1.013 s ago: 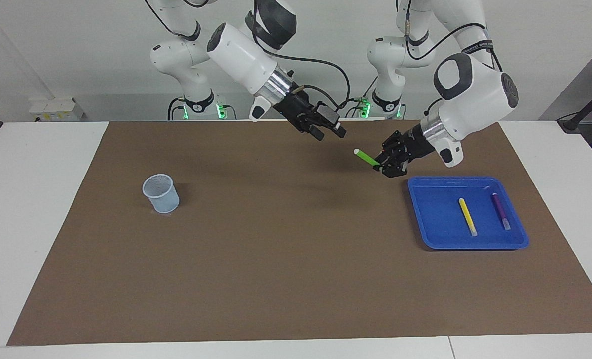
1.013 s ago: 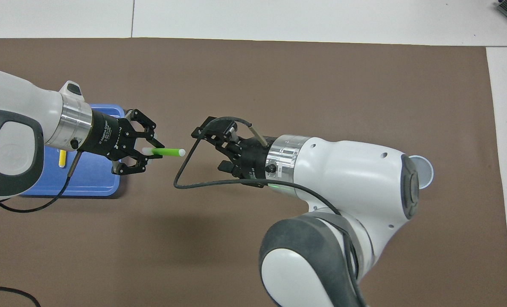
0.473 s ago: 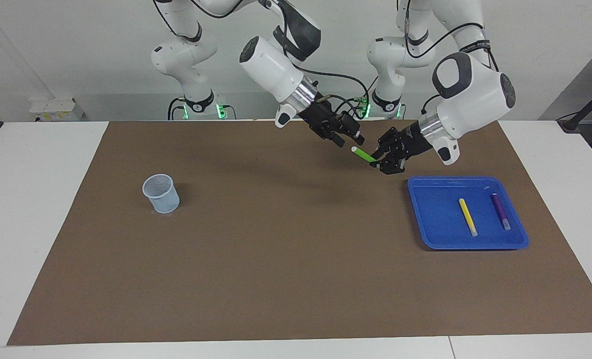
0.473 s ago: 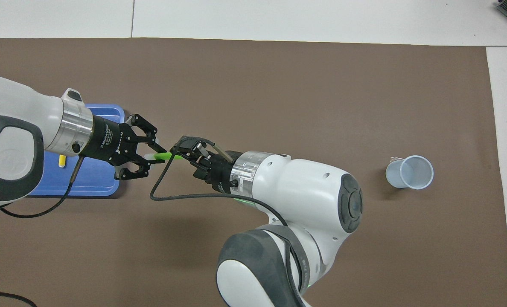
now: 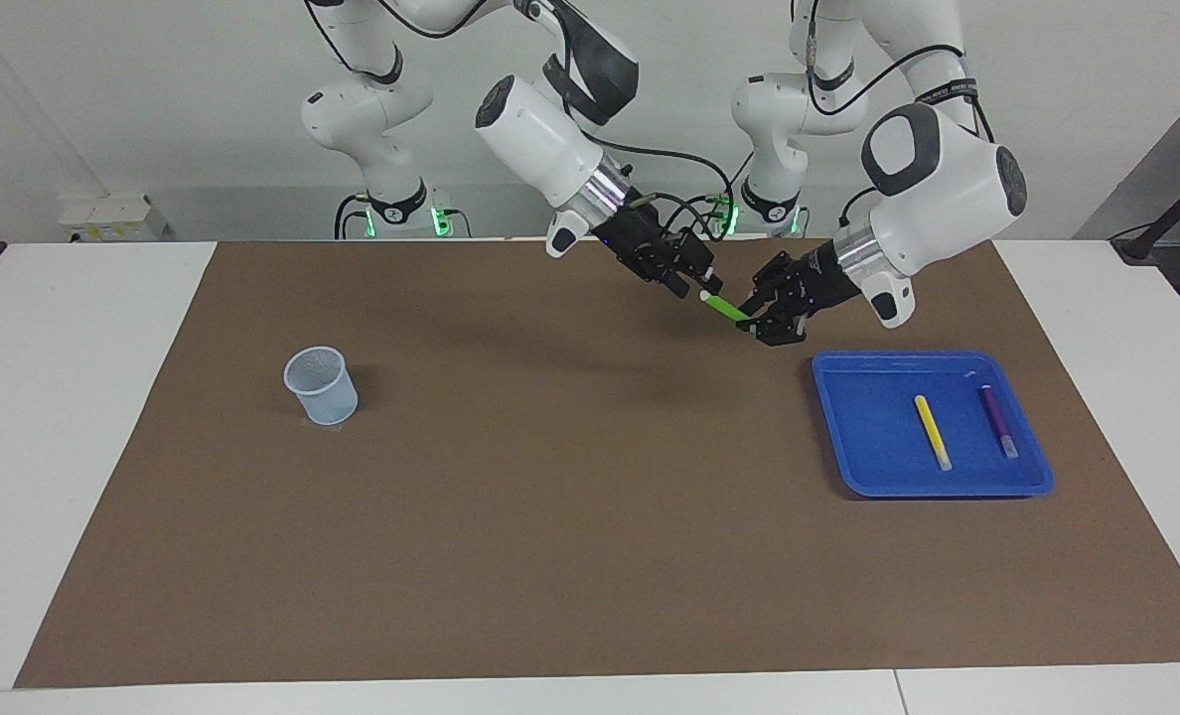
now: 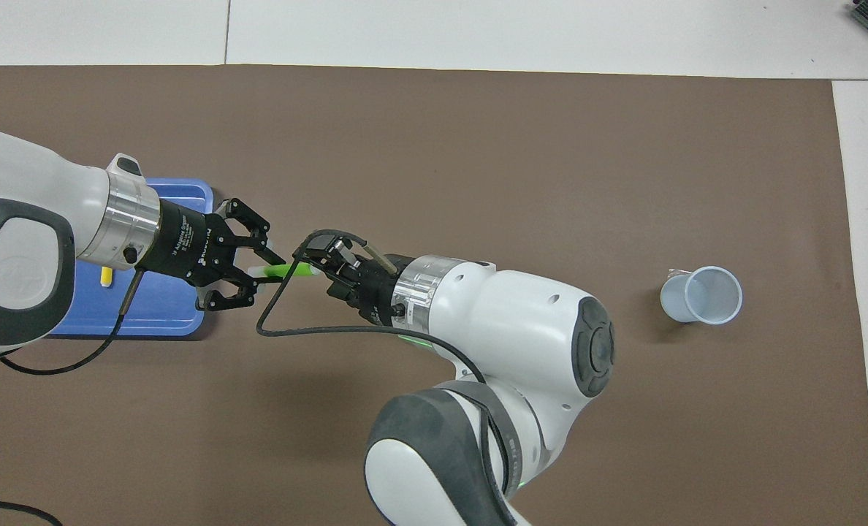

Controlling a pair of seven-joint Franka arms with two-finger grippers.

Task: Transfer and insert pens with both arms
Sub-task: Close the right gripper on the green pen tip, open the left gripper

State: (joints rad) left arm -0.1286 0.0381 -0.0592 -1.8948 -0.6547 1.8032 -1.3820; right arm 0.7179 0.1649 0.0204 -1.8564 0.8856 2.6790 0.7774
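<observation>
Matting, brown, flat and dull like kraft paper, covers most of the smooth white table.

Over the part of it closest to the robots, the two black claws meet at one slim green pen, a straight glossy cylinder with a pale whitish end. It is held in the air on a slant, clear of the mat. The left gripper is clamped on the pen's lower, pale end, its skeletal linked fingers pinching the barrel while the outer links splay to the sides. The right gripper, on a white arm with a silver wrist ring, is at the pen's green upper end. Its tips are on either side of the green end, but they are still open and do not hold it yet.

Farther from the robots, toward the left arm's end, lies a shallow blue plastic tray with rounded corners and a raised rim. A yellow pen and a purple pen lie flat in it, side by side and apart.

Toward the right arm's end, a small pale blue cup stands upright, tapering toward its base, with a translucent, mesh-like wall.
</observation>
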